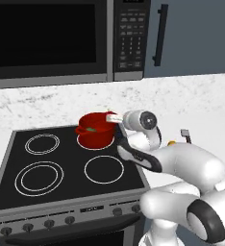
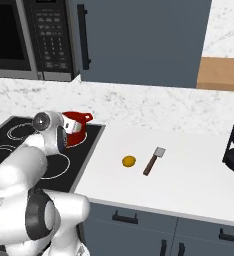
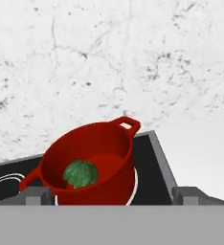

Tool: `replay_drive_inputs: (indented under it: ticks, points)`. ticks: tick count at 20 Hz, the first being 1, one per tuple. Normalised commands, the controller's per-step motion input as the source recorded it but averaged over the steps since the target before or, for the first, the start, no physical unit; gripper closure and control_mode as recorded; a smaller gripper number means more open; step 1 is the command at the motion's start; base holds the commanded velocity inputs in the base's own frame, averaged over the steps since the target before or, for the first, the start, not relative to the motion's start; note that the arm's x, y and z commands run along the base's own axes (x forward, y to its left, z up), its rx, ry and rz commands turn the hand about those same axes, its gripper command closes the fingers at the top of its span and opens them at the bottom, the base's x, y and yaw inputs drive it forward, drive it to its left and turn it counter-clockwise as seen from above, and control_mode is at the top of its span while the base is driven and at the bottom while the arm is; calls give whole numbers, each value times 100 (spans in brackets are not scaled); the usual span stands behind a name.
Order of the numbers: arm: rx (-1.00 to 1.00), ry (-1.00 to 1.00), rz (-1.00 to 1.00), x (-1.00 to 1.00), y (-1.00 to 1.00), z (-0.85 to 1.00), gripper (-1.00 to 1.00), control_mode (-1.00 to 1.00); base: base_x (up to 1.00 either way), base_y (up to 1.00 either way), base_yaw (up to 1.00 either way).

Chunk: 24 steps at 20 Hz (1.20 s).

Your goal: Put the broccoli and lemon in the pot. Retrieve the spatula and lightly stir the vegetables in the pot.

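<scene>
Partly arm-hidden pot (image 2: pixel 77 128), broccoli (image 3: pixel 80 173) inside, gripper (image 3: pixel 113 194) wide.

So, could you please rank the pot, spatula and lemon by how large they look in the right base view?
1. Pot, though the arm hides part of it
2. Spatula, long but thin
3. Lemon, clearly the smallest

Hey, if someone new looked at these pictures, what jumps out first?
The bright red pot on the stove's back right burner, with the green broccoli already inside. The open hand hovers just in front of it. On the white counter to the right lie the yellow lemon and the spatula.
</scene>
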Motion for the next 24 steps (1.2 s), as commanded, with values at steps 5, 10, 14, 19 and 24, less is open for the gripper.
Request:
replay_drive_inputs:
  ticks: [5,10,14,19,24]
  points:
    - [19,15,-22,-34,-99,97,-100,-100,0,0,0]
    - [5,34,-28,-3,-100,23,-100,-100,0,0,0]
    - [0,47,-33,17,-100,-15,-100,-100,0,0,0]
    - [0,40,-24,-3,-96,-44,-100,-100,0,0,0]
    - [0,29,-13,-32,-65,-79,-100,-100,0,0,0]
